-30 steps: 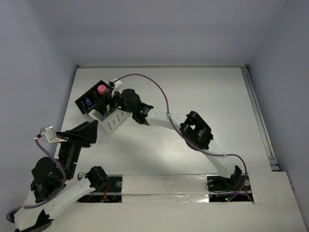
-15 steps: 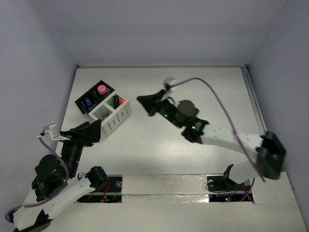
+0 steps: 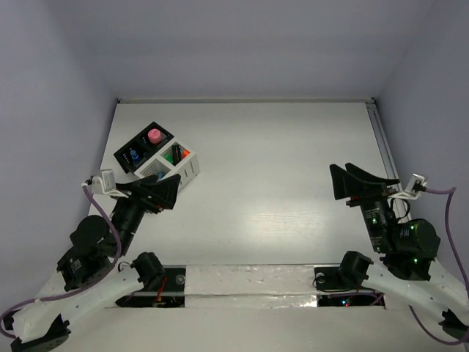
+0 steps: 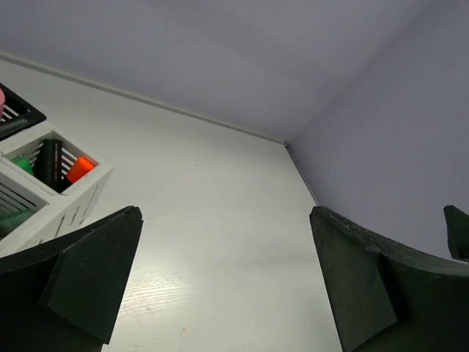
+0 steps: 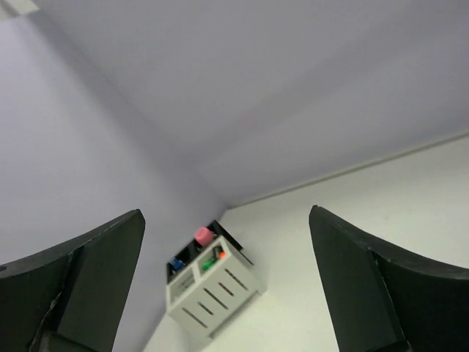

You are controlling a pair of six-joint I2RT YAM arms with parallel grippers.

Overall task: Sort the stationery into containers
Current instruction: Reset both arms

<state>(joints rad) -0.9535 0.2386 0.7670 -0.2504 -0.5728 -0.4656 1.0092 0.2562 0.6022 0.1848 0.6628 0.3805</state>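
Stationery sits inside the two joined containers at the far left of the white surface point(image 3: 293, 183). The black box point(image 3: 144, 145) lies nearer the back corner and holds a pink-topped piece point(image 3: 154, 136) standing upright and a blue one point(image 3: 134, 156). The white box point(image 3: 188, 170), with slatted sides, touches it on the side toward the middle of the surface. In its far compartment stand a green piece point(image 3: 174, 155), an orange-capped one point(image 3: 185, 153) and, seen from the left wrist, a dark one point(image 4: 50, 161) between them. What fills the nearer compartment is too small to tell.

The left claw point(image 3: 176, 192) hangs just beside the near side of the white box, its two fingers point(image 4: 80, 282) spread wide with nothing between them. The left wrist view shows only bare surface in the gap. The right claw point(image 3: 339, 177) is well apart from the containers, over the right part of the surface, likewise spread wide and empty. From the right wrist the containers appear small and distant, low in the gap of that claw.
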